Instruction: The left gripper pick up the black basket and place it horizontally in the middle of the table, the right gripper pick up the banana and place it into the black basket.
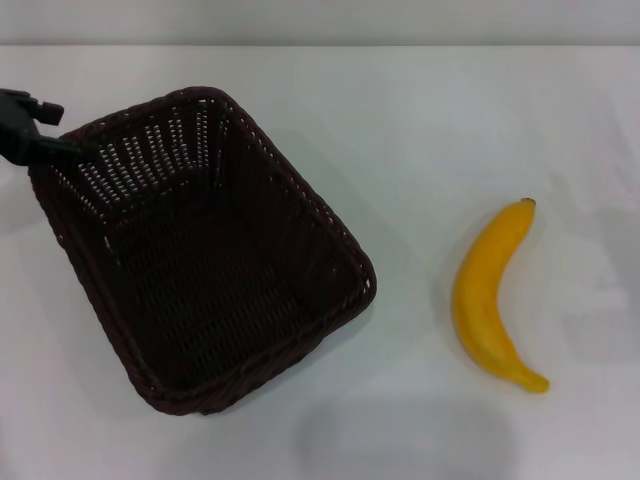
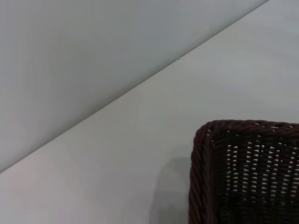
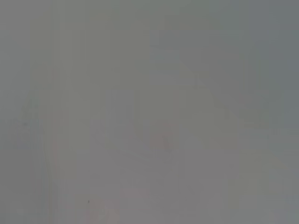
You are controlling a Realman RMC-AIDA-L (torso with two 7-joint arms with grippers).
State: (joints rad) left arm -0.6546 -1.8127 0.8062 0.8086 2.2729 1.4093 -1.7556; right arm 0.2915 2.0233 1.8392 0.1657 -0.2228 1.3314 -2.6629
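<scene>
The black basket (image 1: 205, 250) rests on the white table (image 1: 420, 120), left of centre and turned diagonally, with nothing inside. My left gripper (image 1: 62, 146) reaches in from the left edge of the head view and meets the braided rim at the basket's far left corner. The left wrist view shows only a corner of the black basket (image 2: 247, 172), bare table (image 2: 117, 154) and the wall behind it. The yellow banana (image 1: 488, 295) lies on the table to the right of the basket and apart from it, its stem tip pointing to the far side. My right gripper is out of view.
The table's far edge (image 1: 320, 44) runs along the top of the head view, with a grey wall behind it. A faint shadow (image 1: 400, 435) falls on the table near the front edge. The right wrist view shows only a blank grey surface.
</scene>
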